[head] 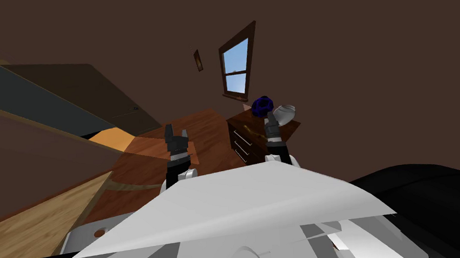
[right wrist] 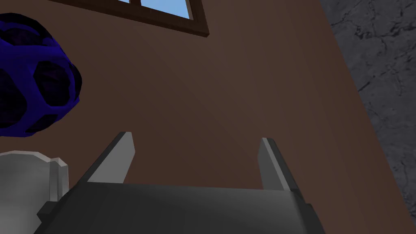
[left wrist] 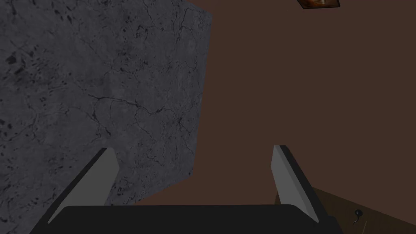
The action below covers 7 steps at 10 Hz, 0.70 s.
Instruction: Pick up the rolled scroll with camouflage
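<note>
Brown walls stand behind the drawer chest, where a thin yellowish strip, maybe the scroll, lies on top, so the right claw by the chest and the left claw away from it both wait wide apart, ready to grab.

Wall is plain dark brown. Window: dark brown frame, blue sky in the glass. Ball is deep blue w/ dark holes, a net-like pattern. Bowl is white-grey. Dresser is dark brown wood, pale handles. Floor is red-brown w/ wood grain. Left gripper & right gripper: light grey fingers, dark body.
</note>
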{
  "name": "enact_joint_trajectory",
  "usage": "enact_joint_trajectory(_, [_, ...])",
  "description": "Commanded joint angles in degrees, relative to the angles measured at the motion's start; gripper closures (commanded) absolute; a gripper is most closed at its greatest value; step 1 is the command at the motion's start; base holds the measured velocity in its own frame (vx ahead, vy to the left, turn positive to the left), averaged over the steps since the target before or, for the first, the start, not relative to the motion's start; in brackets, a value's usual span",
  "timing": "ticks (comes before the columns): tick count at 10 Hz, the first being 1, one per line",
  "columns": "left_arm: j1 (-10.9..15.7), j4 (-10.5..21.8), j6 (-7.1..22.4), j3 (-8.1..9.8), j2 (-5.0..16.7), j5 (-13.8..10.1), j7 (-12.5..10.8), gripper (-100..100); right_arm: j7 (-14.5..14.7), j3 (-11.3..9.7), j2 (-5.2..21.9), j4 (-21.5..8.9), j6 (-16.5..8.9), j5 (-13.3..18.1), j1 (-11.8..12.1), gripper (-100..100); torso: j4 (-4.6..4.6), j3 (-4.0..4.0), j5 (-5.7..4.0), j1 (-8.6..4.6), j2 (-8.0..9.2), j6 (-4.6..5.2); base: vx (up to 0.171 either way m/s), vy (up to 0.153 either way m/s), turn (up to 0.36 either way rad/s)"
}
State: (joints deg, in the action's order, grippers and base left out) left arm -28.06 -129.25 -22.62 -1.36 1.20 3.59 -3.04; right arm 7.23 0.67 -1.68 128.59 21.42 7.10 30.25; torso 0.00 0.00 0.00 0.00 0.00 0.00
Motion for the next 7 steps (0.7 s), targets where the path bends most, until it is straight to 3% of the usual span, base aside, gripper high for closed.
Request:
enact_joint_trajectory(1, [0.0, 0.0, 0.0, 0.0, 0.0, 0.0, 0.0, 0, -0.1, -0.1, 1.6, -0.3, -0.3, 0.3, 0.1, -100, 0.0, 0.0, 0.0, 0.0, 0.0, 0.0, -0.008, 0.023, -0.003])
enact_joint_trajectory(3, [0.0, 0.0, 0.0, -0.01, 0.0, 0.0, 0.0, 0, -0.1, -0.2, 4.5, -1.0, -0.9, 0.9, 0.7, -100, 0.02, 0.06, 0.04, 0.21, 0.1, 0.0, -0.036, 0.089, -0.005])
enact_joint_trajectory(7, [0.0, 0.0, 0.0, -0.02, 0.0, 0.0, 0.0, 0, 0.5, -0.8, 11.4, -4.3, -2.5, 2.1, 3.5, -100, 0.03, 0.09, 0.15, 0.69, 0.15, -0.01, -0.041, 0.177, 0.005])
